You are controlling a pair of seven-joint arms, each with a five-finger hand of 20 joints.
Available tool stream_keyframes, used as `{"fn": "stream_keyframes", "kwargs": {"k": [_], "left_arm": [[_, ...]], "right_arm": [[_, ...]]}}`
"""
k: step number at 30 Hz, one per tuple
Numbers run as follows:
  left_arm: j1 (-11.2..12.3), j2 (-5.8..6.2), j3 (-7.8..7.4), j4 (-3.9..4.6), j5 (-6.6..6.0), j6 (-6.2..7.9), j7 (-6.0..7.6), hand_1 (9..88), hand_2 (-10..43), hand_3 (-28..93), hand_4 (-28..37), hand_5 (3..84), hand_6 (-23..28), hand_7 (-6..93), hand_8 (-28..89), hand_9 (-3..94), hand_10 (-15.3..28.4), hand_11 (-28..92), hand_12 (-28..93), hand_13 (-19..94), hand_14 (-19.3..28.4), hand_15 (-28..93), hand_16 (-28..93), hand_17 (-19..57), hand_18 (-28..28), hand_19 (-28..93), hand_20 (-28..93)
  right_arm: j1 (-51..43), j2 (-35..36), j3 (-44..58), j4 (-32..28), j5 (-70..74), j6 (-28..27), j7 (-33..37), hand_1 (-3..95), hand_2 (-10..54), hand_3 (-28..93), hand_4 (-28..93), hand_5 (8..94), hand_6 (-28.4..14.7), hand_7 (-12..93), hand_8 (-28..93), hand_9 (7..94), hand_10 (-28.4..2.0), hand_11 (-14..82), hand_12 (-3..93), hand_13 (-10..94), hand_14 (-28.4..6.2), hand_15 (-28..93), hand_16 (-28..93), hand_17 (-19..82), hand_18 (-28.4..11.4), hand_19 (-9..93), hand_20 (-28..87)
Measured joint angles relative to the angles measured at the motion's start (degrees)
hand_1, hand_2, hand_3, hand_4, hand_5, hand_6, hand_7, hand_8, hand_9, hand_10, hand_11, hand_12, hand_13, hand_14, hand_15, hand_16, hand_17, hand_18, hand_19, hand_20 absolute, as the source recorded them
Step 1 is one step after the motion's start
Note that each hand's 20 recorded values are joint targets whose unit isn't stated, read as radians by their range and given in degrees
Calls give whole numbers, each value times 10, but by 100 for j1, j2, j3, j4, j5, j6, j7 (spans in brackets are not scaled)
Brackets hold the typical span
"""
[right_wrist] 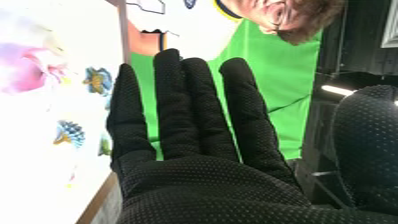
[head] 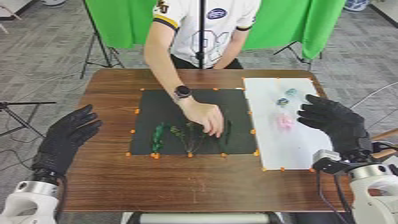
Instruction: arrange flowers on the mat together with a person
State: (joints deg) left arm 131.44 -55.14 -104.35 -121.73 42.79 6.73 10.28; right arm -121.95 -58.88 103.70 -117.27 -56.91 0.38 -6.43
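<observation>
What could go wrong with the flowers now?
The robot's right hand is close to the pink flower, so it might bump it if it moves. The person's hand is right by the thin stems on the dark mat, so it could push them crooked.

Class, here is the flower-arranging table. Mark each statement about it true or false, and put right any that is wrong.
1. The person's hand is over the dark mat. True.
2. The leftmost green stem lies on the white mat. False: the leftmost green stem lies on the dark mat.
3. The pink flower lies on the white mat. True.
4. The robot's left hand is gripping the pink flower. False: the left hand is open and empty, to the left of the dark mat.
5. The robot's right hand has its fingers extended. True.
</observation>
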Motion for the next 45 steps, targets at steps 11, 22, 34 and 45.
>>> {"fn": "stream_keyframes", "kwargs": {"k": [11,22,34,45], "left_arm": [[138,-69,-8,-28,-3,11,12,267,-23,719,-259,365,47,178,-85,323,118,241,172,284,148,312,-9,-51,205,496,64],[33,-59,5,8,1,-36,-3,268,-23,719,-259,363,46,178,-84,324,118,241,172,283,150,313,-9,-52,205,494,63],[-6,-37,-11,13,9,-114,-49,267,-22,720,-258,365,46,179,-85,324,117,240,172,283,149,313,-9,-52,205,494,64],[43,-13,-47,5,16,-136,-61,268,-23,719,-258,365,46,180,-85,324,118,240,172,284,149,317,-8,-53,205,494,65]], "right_arm": [[51,-68,-36,25,-40,-59,54,78,104,831,-268,444,-51,169,-91,447,-161,141,232,371,-139,264,246,100,-228,447,237],[51,-86,-53,25,-56,-60,42,94,83,840,-263,461,-62,156,-93,474,-159,147,226,396,-134,265,243,110,-227,454,240],[112,-78,-90,65,-459,-154,41,157,24,845,-265,462,-51,171,-95,480,-152,161,226,418,-126,287,239,119,-225,468,247],[241,199,-320,136,-1018,13,-140,282,-92,808,-282,529,22,256,-155,574,-74,174,195,507,-80,365,211,177,-191,509,269]]}}
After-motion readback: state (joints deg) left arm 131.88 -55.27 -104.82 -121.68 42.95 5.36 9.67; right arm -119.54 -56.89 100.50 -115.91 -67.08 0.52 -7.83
